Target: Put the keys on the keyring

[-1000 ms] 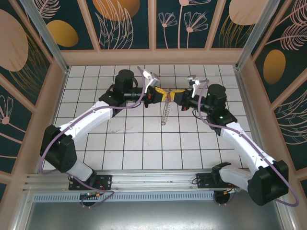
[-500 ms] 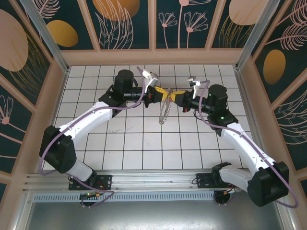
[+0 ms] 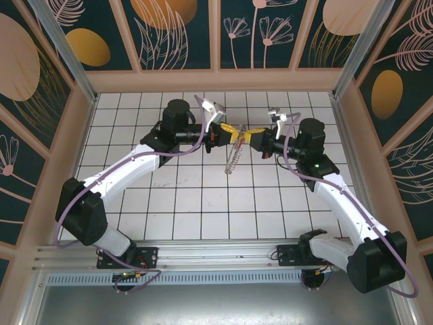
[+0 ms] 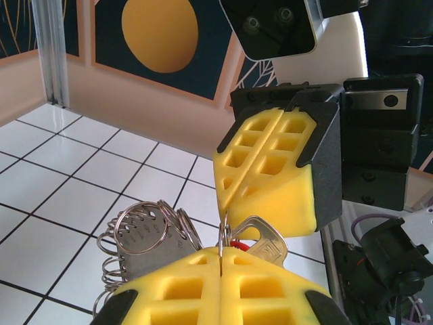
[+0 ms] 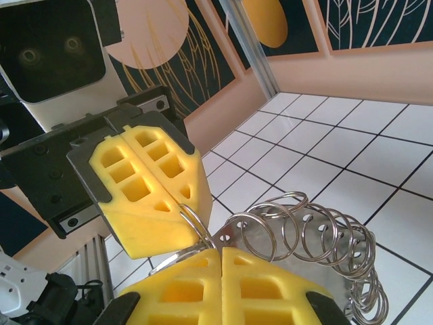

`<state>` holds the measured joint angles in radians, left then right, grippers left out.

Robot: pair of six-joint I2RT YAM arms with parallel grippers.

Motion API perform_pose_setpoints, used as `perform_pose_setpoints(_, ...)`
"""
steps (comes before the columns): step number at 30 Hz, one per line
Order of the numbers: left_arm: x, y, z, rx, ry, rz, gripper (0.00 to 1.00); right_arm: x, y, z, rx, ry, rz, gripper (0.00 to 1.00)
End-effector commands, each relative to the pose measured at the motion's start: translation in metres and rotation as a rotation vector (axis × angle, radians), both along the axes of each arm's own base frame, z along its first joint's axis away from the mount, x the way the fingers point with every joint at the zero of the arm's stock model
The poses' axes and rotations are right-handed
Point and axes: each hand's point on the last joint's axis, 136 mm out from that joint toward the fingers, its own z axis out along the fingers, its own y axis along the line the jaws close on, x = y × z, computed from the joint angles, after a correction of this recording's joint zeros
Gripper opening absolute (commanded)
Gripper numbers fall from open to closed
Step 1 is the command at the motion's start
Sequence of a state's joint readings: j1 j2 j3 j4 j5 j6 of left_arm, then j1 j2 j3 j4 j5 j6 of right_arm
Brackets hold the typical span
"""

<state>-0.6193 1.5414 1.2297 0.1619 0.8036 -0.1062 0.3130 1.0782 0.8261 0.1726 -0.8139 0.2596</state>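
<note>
The left gripper (image 4: 221, 261) and right gripper (image 5: 221, 254) both show you yellow, grid-pocketed pads (image 4: 270, 169) in black housings, on white arms (image 3: 128, 169) with black joints and mauve cables (image 3: 59, 220). The keyring (image 5: 318, 237) is silvery, and the key (image 4: 267, 245) is silvery with a red spot by its head. The table (image 3: 203, 203) is white tile with dark grid lines, and the walls (image 3: 176, 47) are dark teal with gold-orange discs and pale pink leaf outlines, framed in peach.
</note>
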Motion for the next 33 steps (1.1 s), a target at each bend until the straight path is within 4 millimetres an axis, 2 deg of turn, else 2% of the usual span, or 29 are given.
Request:
perform_pose_setpoints(1,-0.009,0.005,0.035,-0.076,-0.093,-0.019,0.0,0.004,-0.005,0.004,-0.003,-0.001,-0.005,0.0)
perform_pose_setpoints(2,-0.009,0.006,0.036,-0.077,-0.094,-0.019,0.0,0.005,-0.005,0.004,0.003,0.005,-0.004,0.0)
perform_pose_setpoints(4,-0.009,0.005,0.035,-0.075,-0.091,-0.02,0.0,0.006,-0.006,0.004,0.01,0.007,-0.015,0.27)
perform_pose_setpoints(6,-0.009,0.006,0.035,-0.075,-0.092,-0.017,0.0,0.008,-0.01,0.004,0.008,0.004,-0.05,0.33)
perform_pose_setpoints(13,-0.009,0.005,0.034,-0.075,-0.094,-0.019,0.0,0.009,-0.025,0.008,0.027,0.004,-0.11,0.36)
perform_pose_setpoints(20,-0.009,0.004,0.033,-0.079,-0.089,-0.026,0.0,-0.003,-0.017,0.018,0.102,-0.017,-0.032,0.39)
perform_pose_setpoints(33,-0.016,-0.002,0.032,-0.107,-0.042,-0.103,0.0,-0.015,-0.007,0.05,0.198,-0.112,0.098,0.45)
